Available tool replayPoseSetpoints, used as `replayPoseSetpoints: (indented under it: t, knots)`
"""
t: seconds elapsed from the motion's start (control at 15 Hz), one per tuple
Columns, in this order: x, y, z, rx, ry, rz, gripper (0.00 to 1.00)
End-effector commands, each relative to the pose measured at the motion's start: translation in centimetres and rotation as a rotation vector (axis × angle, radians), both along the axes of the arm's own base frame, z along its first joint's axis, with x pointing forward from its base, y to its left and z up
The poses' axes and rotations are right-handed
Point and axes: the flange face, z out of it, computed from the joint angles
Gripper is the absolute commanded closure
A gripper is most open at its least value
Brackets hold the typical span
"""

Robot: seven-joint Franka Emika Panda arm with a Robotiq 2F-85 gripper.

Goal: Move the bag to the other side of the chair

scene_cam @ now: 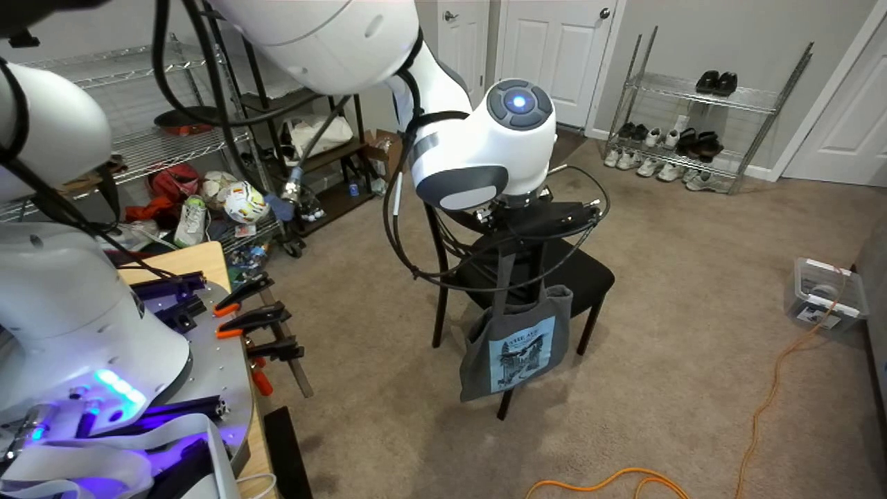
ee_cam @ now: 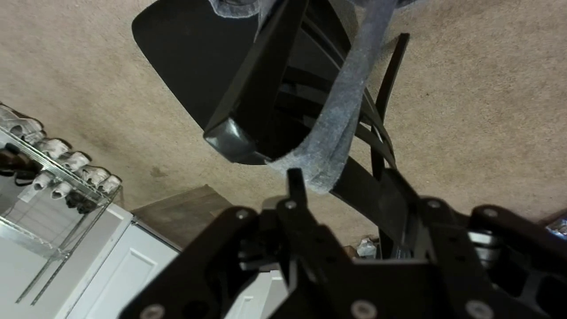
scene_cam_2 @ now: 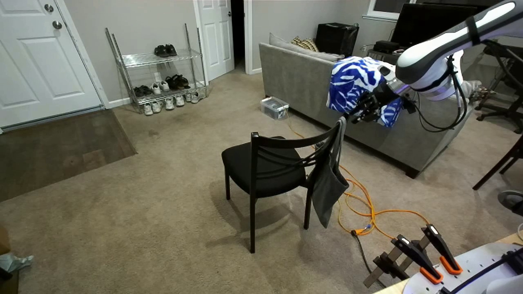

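Note:
The black chair [scene_cam: 585, 277] [scene_cam_2: 265, 169] stands on the carpet, and its seat [ee_cam: 190, 57] shows in the wrist view. The grey-blue bag [scene_cam: 478, 364] [scene_cam_2: 328, 190] hangs by its handles from one upper corner of the backrest. Its printed square [scene_cam: 523, 353] shows in an exterior view. In the wrist view a handle [ee_cam: 343, 97] loops over the backrest's corner post. My gripper [scene_cam_2: 352, 117] [ee_cam: 342, 175] is at that corner, just above the handle loop. Its fingers are apart, with the handle loop and top rail seen between and beyond them. Contact cannot be told.
A grey sofa [scene_cam_2: 298, 79] with a blue-and-white cloth [scene_cam_2: 353, 81] stands behind the arm. An orange cord [scene_cam_2: 369, 204] lies on the carpet near the bag. Clamps [scene_cam: 256, 319] jut from the robot's table. A shoe rack [scene_cam: 707, 97] stands by the wall.

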Motion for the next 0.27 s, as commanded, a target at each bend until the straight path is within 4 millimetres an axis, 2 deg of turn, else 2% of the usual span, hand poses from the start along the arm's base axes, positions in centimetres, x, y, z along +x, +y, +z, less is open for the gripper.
replayPoseSetpoints:
  t: [0.0, 0.2]
  knots:
    - [-0.18, -0.14, 0.88, -0.023, -0.021, -0.029, 0.20]
    - [-0.18, -0.26, 0.95, -0.026, -0.034, -0.031, 0.02]
